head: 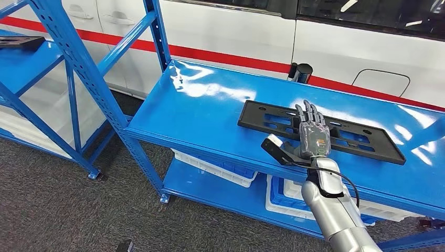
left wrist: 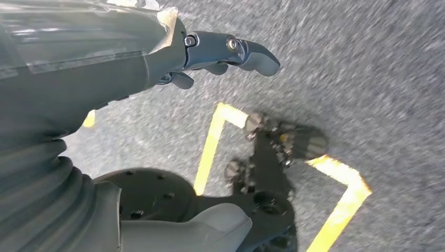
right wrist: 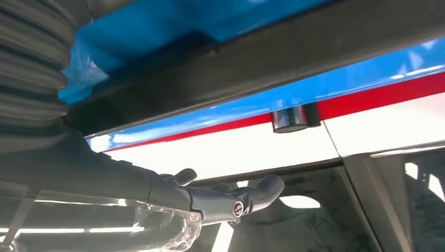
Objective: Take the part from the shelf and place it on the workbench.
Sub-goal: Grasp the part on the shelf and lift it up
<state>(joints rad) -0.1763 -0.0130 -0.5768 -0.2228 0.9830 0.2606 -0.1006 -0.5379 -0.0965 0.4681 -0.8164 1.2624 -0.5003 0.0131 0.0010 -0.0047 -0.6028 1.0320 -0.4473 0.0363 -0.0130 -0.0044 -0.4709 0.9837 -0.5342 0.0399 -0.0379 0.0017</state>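
Note:
A long flat black part with several slots lies on the glossy blue surface of the rack in front of me. My right hand lies over the part's middle with its fingers stretched out flat, gripping nothing. In the right wrist view the part's dark edge runs close by the right hand, whose fingers are straight and apart. My left hand hangs over the floor, its fingers loosely extended and holding nothing.
A second blue rack stands at the left with another black part on its shelf. White bins sit on the lower shelf. A white vehicle with a red stripe stands right behind. Yellow lines mark the grey floor.

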